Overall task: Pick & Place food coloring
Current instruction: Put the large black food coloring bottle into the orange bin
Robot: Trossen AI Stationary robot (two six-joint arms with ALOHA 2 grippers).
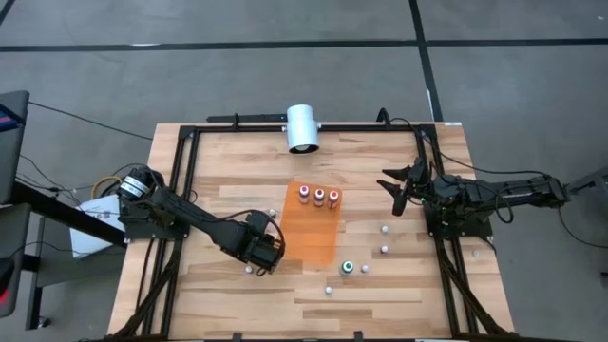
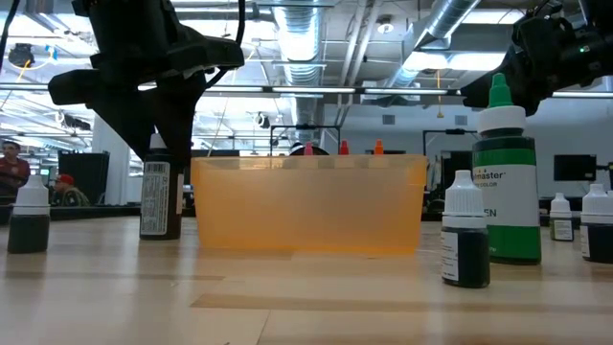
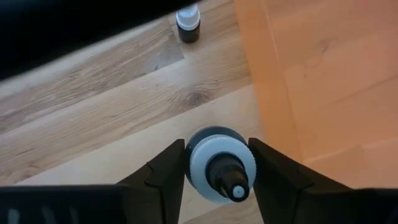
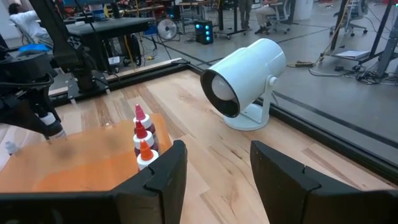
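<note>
The food coloring is several tiny bottles. Three red- and orange-tipped ones (image 1: 319, 197) stand in the orange tray (image 1: 313, 237), also visible as bottles (image 4: 143, 140) in the right wrist view. Others stand loose on the table, including a green one (image 1: 348, 268) (image 2: 503, 182) and white-capped ones (image 1: 384, 249) (image 1: 329, 290). My left gripper (image 1: 266, 249) (image 3: 217, 171) is just off the tray's left edge, shut on a dark bottle (image 2: 161, 196). My right gripper (image 1: 399, 185) (image 4: 217, 168) hovers open at the table's right side, touching nothing. My left gripper pinches the dark bottle by its white cap collar (image 3: 202, 163), one finger on each side. The fingers (image 3: 168, 168) come from above, pointing down. The bottle hangs upright below them; whether its base rests on the table or is just clear, I cannot tell.
A big white cylinder (image 1: 302, 128) (image 4: 245, 81) sits at the table's far edge. A loose bottle (image 3: 188, 25) (image 1: 273, 213) stands beyond the left gripper, another (image 1: 249, 270) (image 2: 29, 220) near it. Black rails (image 1: 185, 171) run along the table's sides. People show in the room behind.
</note>
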